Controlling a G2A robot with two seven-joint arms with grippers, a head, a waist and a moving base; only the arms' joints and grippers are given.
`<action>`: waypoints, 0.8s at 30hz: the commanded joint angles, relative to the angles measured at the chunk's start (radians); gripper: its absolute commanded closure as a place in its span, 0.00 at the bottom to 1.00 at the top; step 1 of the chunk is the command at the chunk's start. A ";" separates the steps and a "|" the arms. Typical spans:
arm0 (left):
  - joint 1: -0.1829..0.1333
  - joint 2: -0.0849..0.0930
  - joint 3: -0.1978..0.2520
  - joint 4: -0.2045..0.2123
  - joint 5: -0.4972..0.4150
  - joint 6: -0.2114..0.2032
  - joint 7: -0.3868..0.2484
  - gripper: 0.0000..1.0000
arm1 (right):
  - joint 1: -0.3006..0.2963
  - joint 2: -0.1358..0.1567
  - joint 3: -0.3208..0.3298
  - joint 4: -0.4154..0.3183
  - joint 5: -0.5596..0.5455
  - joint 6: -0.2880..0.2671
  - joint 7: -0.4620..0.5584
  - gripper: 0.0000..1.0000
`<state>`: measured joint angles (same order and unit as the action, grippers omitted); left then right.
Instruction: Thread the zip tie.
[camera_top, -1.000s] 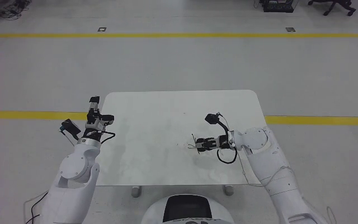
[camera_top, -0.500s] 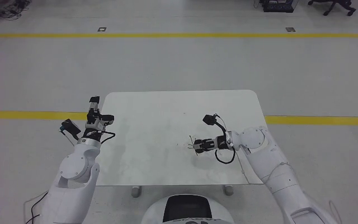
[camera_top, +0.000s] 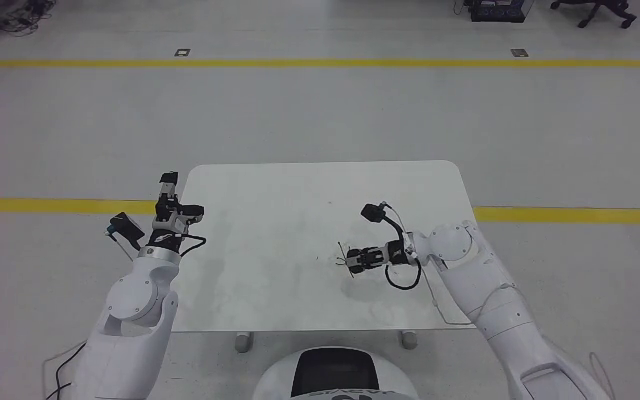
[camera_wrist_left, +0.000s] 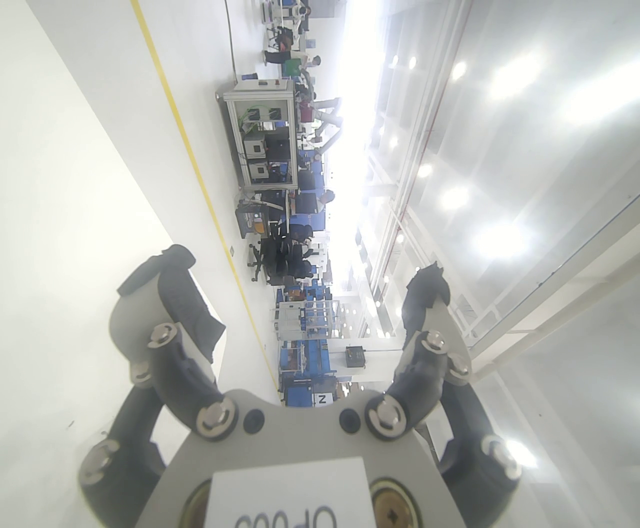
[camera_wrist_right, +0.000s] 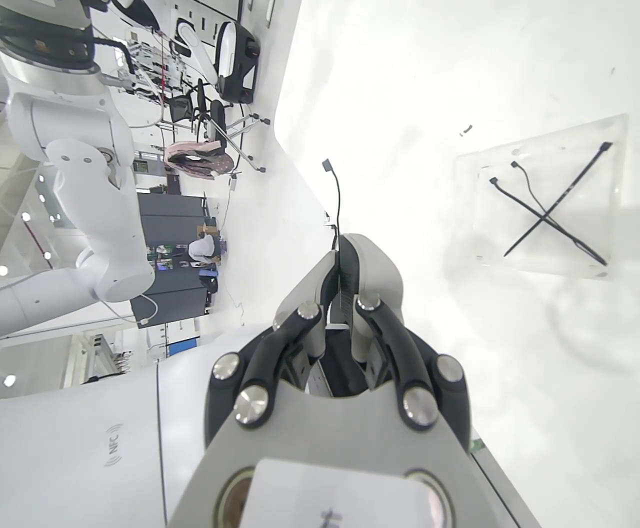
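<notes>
My right gripper (camera_wrist_right: 341, 250) is shut on a thin black zip tie (camera_wrist_right: 336, 200), whose head end sticks out past the fingertips. In the top view this gripper (camera_top: 352, 261) hangs low over the right-middle of the white table (camera_top: 300, 200), with the tie (camera_top: 342, 250) showing as a faint dark line. A clear flat tray (camera_wrist_right: 565, 155) on the table beyond the gripper holds three more black zip ties (camera_wrist_right: 545, 216), two of them crossed. My left gripper (camera_wrist_left: 300, 272) is open and holds nothing. It sits off the table's left edge (camera_top: 167, 183), pointing away from me.
The table's near edge runs close behind the right gripper. Yellow floor lines run behind the table. The room's equipment stands far off.
The right gripper has edged slightly toward the table's middle with the zip tie still in it. The left arm has not moved.
</notes>
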<state>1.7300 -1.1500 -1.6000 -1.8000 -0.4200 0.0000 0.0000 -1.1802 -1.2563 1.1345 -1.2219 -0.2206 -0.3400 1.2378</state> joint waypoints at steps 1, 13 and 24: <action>0.000 0.000 0.000 0.000 0.000 0.000 0.000 0.00 | 0.000 0.000 0.000 0.000 0.000 0.000 0.000 1.00; 0.000 0.000 0.000 0.000 0.000 0.000 0.000 0.00 | -0.105 0.016 0.053 -0.068 0.094 0.054 -0.152 1.00; 0.000 0.000 0.000 0.000 0.000 0.000 0.000 0.00 | -0.120 0.022 0.065 -0.084 0.097 0.081 -0.164 1.00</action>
<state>1.7300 -1.1500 -1.6000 -1.8000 -0.4200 0.0000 0.0000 -1.2997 -1.2341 1.1998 -1.3058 -0.1238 -0.2586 1.0738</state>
